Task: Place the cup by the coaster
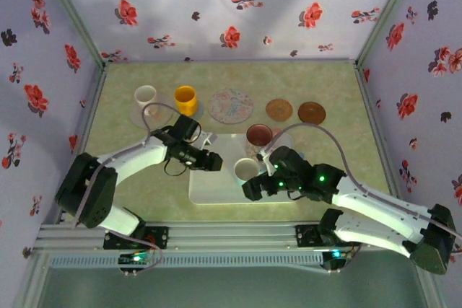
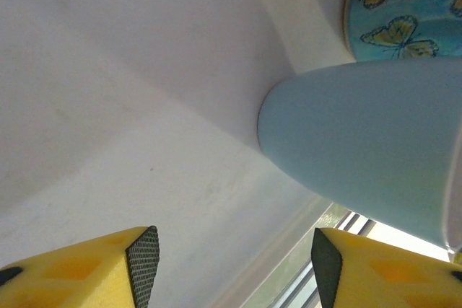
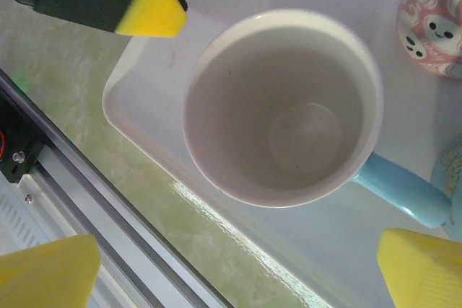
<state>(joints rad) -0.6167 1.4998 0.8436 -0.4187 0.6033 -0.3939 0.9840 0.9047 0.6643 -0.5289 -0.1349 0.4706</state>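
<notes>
Right end effector [image 3: 238, 268] is spread wide with the cup [image 3: 281, 110] just ahead of its fingers, not pinched. Left end effector [image 2: 234, 250] is also spread and holds nothing; the cup is ahead to its right. The cup sits on the tray [image 1: 209, 189], well short of the coasters [image 1: 231, 105] beyond. Grasp, carry and set-down look undone.

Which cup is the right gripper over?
The pale blue mug with a white inside, on the white tray, below the open right gripper. The pink cup stands behind it; the white cup and yellow cup sit back left, off the tray.
</notes>
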